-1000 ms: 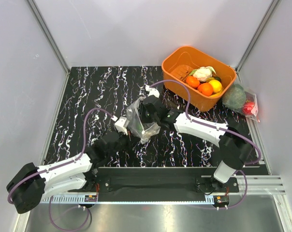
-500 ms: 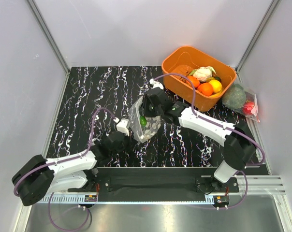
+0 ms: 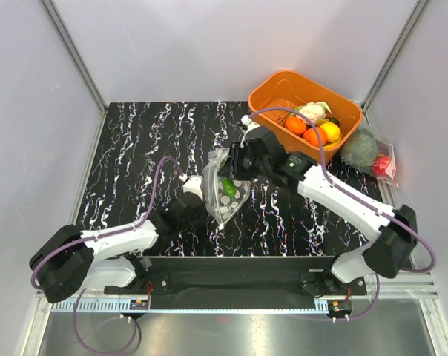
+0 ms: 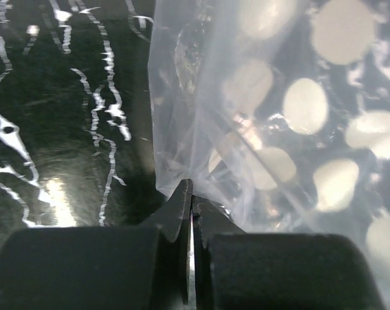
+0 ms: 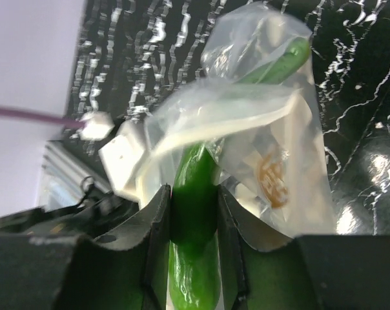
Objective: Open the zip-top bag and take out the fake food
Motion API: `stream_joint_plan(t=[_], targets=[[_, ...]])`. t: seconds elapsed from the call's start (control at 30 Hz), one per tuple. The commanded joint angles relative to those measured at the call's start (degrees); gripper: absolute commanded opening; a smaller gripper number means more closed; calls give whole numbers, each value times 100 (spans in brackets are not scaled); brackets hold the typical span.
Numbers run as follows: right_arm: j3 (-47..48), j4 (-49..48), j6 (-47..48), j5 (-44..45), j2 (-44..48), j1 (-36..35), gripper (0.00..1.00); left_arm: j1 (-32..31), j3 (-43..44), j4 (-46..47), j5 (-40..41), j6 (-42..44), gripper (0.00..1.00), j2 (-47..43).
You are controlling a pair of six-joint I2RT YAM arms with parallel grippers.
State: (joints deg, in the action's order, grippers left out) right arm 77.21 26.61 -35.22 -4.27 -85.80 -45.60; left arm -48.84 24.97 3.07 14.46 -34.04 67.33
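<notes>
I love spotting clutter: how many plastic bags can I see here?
2. A dotted bag mid-table; a plain bag at the right edge beside the orange bin. The bin may hide more.

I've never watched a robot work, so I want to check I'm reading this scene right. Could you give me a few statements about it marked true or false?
1. The right gripper holds a long green vegetable. True.
2. The left gripper is open, away from the bag. False: it is shut on the bag's edge.
3. A cauliflower sits in the orange bin. True.
4. The vegetable lies in the bin. False: it is partly inside the bag, between the right gripper's fingers.
</notes>
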Motion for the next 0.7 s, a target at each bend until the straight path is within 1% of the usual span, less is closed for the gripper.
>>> stream_joint_plan(t=[0.0,0.1,0.17,0.27,0.3,0.4,0.43,0.5,0.67], targets=[[14,-155,-239,-65,712,52,0,-29,341,-281,479,126,0,271],[-110,-393,-459,-91,854,52,0,-38,490,-237,435,117,0,386],[-48,-280,-451,-152,828,52,0,-38,535,-175,330,56,0,430],[-5,53,-311,-284,889,43,0,-29,614,-123,215,-14,0,439],[31,333,-258,-293,907,52,0,-29,649,-123,172,-32,0,413],[101,774,6,-486,942,52,0,15,719,-175,110,-85,0,334],[136,1089,68,-556,942,52,0,50,763,-201,49,-85,0,316],[172,1555,252,-811,951,52,0,216,842,-202,-57,-59,0,272],[339,2129,472,-1601,1109,52,0,822,991,-201,-522,125,0,421]])
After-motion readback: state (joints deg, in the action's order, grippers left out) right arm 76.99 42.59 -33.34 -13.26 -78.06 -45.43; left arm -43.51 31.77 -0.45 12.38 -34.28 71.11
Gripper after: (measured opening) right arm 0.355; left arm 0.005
